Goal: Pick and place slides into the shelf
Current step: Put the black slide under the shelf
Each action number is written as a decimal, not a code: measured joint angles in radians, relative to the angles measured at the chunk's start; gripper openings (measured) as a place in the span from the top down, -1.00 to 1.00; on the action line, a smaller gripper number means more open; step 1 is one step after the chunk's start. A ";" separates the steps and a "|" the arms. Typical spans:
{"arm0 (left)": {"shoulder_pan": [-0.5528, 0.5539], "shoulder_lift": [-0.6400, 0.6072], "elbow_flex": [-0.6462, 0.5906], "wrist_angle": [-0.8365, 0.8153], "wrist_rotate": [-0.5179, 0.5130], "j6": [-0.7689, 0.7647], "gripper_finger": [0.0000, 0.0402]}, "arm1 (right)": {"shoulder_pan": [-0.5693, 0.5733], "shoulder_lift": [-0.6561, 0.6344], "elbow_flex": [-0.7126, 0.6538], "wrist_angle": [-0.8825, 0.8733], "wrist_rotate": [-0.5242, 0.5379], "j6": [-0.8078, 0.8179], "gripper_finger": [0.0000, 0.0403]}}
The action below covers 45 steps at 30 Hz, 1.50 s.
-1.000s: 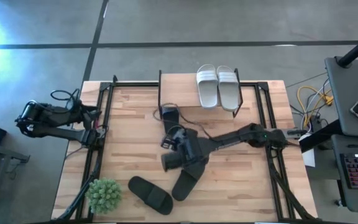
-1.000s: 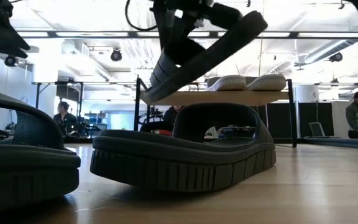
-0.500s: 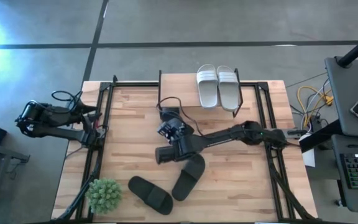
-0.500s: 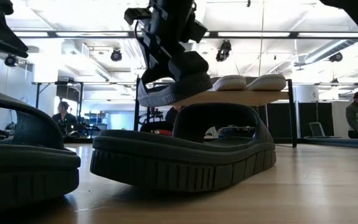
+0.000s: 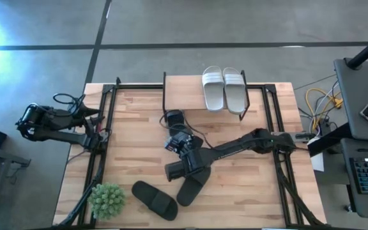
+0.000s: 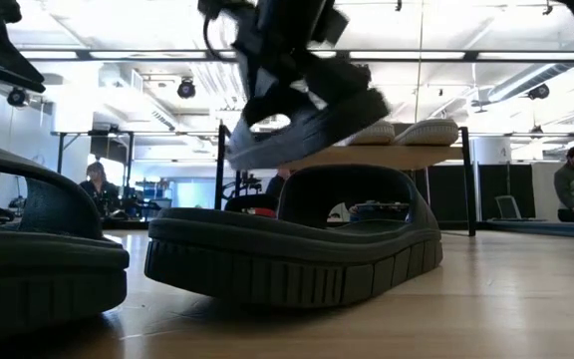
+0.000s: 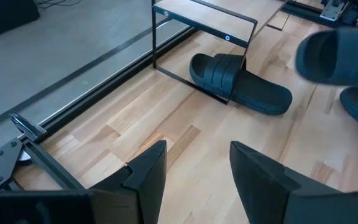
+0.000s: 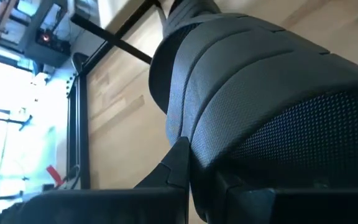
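**Black slide gripped in the air, in front of the shelf**

Grips one black slide point(image 5: 179, 170) with the right gripper point(image 5: 186, 160), clenched tight on the strap part. Holds it lifted off the table point(image 5: 133, 147), near the middle, a little in front of the shelf point(image 5: 185, 92). In the low view, hangs tilted point(image 6: 307, 125), higher than the slide that lies below it, and about level with the top board point(image 6: 387, 157). In the right wrist view, fills about the right half of the picture point(image 8: 260, 93), pressed against the dark fingers.

On the top board of the shelf: two white slides point(image 5: 212, 88) point(image 5: 234, 89), side by side, touching or nearly so, at the right half of the board. Under the board, at the left end: another black slide point(image 5: 173, 118), on the table surface, partly inside the frame and partly sticking out toward the front. Same slide in the left wrist view point(image 7: 238, 81), lying across the bottom bar of the frame.

Closer to the front edge of the table: two more black slides, one point(image 5: 193, 187) just below the held one, and one point(image 5: 154, 199) to its left, near each other. Beside these, at the front left corner: a green plant point(image 5: 107, 199).

At the left edge of the table, well apart from all slides: the left gripper point(image 7: 197, 149), released, fingers spread with nothing between, only bare wood under it.
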 joint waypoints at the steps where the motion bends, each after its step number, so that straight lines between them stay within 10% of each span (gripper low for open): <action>1: 0.000 0.000 0.000 0.000 0.000 -0.001 0.19 | 0.009 -0.011 0.003 -0.029 0.001 0.000 0.94; 28: 0.000 0.000 0.000 0.007 0.009 -0.001 0.19 | -0.056 -0.115 -0.171 -0.274 -0.158 -0.012 0.94; 45: 0.000 0.000 0.000 0.000 0.051 0.000 0.19 | -0.189 -0.114 -0.417 0.202 -0.156 -0.052 0.72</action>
